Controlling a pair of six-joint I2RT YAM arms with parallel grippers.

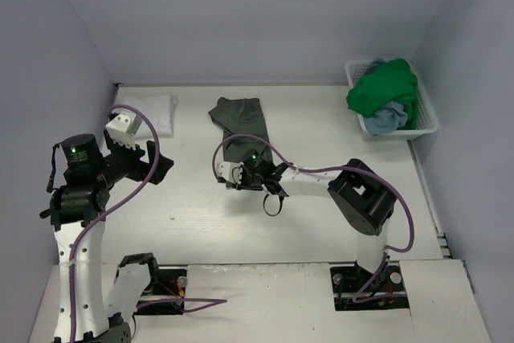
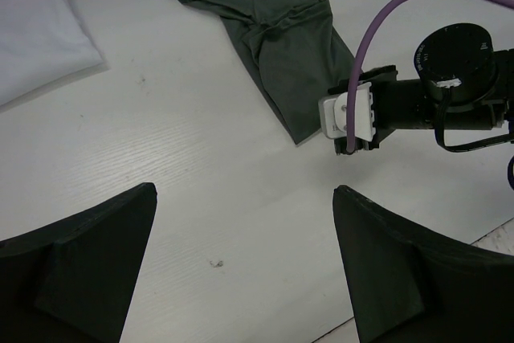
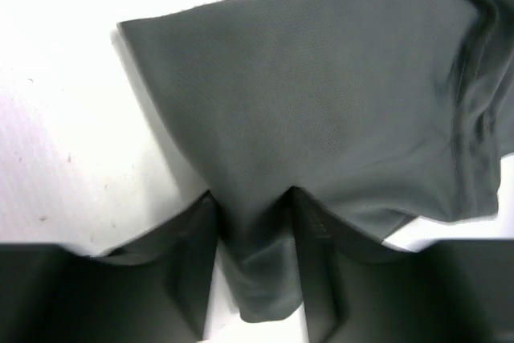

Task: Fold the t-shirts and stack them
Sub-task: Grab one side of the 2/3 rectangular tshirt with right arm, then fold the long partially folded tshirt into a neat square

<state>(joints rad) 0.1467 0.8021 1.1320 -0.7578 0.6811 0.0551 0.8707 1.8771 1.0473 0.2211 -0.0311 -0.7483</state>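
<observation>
When I look down from above, the dark shirt (image 1: 238,116) lies on the tabletop (image 1: 321,134), with the right tool (image 1: 233,170) at its near edge. From the left wrist, the left tool (image 2: 241,271) is spread wide, holding nothing. From the right wrist, fingers (image 3: 185,279) pinch the shirt's edge, probably to lift it over for a fold.

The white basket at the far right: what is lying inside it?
A bright green t-shirt lies bunched on top, hanging over the rim. A light blue t-shirt shows under it at the near side. The floor of the white basket, and anything beneath them, is covered.
</observation>
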